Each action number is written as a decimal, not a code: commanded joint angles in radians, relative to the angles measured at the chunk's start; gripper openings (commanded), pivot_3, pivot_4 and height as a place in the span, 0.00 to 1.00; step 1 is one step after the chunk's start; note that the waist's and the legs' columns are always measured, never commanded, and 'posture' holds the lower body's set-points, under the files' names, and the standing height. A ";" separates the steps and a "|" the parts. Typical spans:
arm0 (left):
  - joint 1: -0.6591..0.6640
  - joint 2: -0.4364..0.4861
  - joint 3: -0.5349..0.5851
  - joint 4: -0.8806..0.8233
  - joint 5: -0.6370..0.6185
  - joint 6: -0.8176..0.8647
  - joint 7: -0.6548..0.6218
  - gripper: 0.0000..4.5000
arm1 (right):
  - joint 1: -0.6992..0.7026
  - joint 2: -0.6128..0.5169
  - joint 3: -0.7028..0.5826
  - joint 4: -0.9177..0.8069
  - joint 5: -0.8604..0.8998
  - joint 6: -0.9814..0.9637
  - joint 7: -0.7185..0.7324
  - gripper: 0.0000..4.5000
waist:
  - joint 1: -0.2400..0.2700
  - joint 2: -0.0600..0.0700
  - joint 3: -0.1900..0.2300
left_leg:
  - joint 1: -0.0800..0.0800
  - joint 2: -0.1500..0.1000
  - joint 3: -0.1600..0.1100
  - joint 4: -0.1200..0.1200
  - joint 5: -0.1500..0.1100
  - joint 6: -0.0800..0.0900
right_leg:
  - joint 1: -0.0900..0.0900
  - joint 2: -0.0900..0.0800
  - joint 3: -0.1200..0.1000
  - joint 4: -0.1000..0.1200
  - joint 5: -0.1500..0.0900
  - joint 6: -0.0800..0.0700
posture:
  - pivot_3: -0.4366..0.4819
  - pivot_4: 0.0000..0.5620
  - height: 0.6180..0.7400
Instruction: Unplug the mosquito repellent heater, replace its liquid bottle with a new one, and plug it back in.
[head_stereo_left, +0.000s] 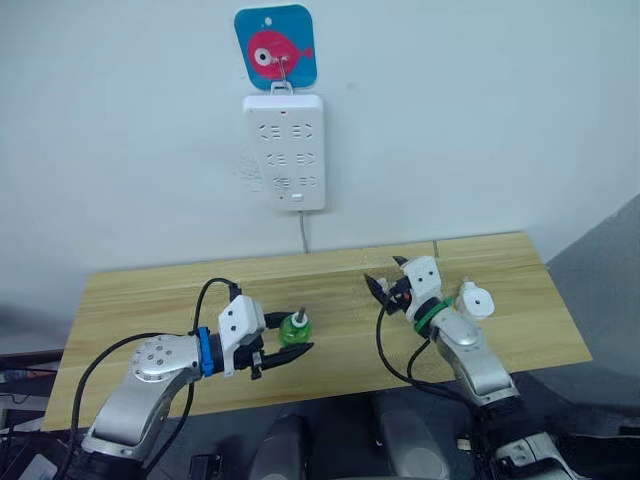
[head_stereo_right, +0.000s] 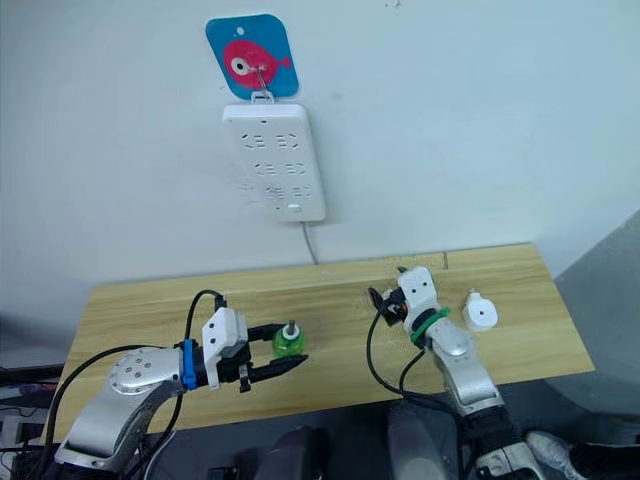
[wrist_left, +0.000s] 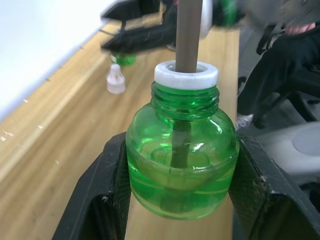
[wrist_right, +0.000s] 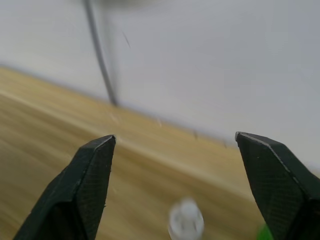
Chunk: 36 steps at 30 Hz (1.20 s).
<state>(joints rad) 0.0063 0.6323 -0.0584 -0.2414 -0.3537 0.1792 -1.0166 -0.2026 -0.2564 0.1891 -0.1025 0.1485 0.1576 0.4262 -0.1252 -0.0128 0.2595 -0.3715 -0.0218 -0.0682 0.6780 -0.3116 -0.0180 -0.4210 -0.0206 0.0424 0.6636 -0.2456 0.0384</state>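
**Item 1: liquid bottle (wrist_left: 180, 165), count one certain.** Green and see-through, part full, with a threaded neck, a white collar and an upright wick. It is held up at 7 o'clock above the table (head_stereo_left: 150, 290), near the front edge. Your left pincer (head_stereo_left: 288, 338) is clamped on its belly, one black finger (wrist_left: 100, 200) on each side. Expect it to be light, rigid and slick. Keep your hold on the belly, because the wick looks easy to bend and the neck must stay free for threading. A second green shape (wrist_left: 122, 59) lies further off near the other arm, but I cannot tell you whether it is a bottle.

**Item 2: small clear cap (wrist_left: 115, 80), count one.** It stands loose on the wood beyond the bottle.

**Item 3: right pincer (wrist_right: 175, 142), count one.** It is at 2 o'clock, with its jaws wide apart and holding nothing.

**Item 4: mosquito repellent heater (head_stereo_left: 477, 299), count one.** This is the small white rounded unit lying on the table at 3 o'clock, just beside your right forearm and unplugged. Judge it light, stiff and smooth. Take it across the shell, clear of the prongs and the bottle opening.

**Item 5: power strip (head_stereo_left: 285, 150), count one.** It hangs on the wall at 12 o'clock with its cord running down.

**Item 6: fish plaque (head_stereo_left: 275, 45), count one.** It is above the strip and holds the strip's hook.
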 joint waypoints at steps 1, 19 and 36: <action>-0.034 -0.013 -0.015 0.009 -0.014 -0.029 -0.031 0.50 | 0.034 -0.099 0.001 -0.265 0.119 0.188 0.122 0.85 | 0.004 0.000 0.000 | -0.001 0.000 0.000 0.000 0.000 0.000 | 0.000 0.000 0.000 0.000 0.000 0.000 | 0.27 0.47 0.92; -0.246 -0.139 -0.107 0.083 -0.016 -0.088 -0.133 0.50 | -0.127 -0.245 0.043 -0.544 0.407 0.615 0.259 0.85 | 0.009 -0.001 -0.001 | -0.008 -0.001 -0.004 0.003 0.001 -0.001 | -0.004 0.000 -0.004 -0.001 0.000 0.000 | 0.23 0.36 0.92; -0.248 -0.168 -0.111 0.119 -0.005 -0.141 -0.135 0.50 | -0.156 -0.280 0.106 -0.536 0.322 0.558 0.296 0.18 | 0.010 -0.002 -0.009 | -0.009 -0.001 -0.004 0.004 0.001 -0.002 | -0.005 0.000 -0.005 0.000 0.000 0.000 | 0.24 0.33 0.92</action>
<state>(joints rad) -0.2373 0.4743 -0.1654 -0.1058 -0.3496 0.0634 -1.1477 -0.3481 -0.5317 0.2802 -0.6108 0.4746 0.7372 0.7026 -0.1154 -0.0151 0.2510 -0.3801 -0.0229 -0.0721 0.6815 -0.3102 -0.0203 -0.4263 -0.0209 0.0380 0.6639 -0.2453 0.0385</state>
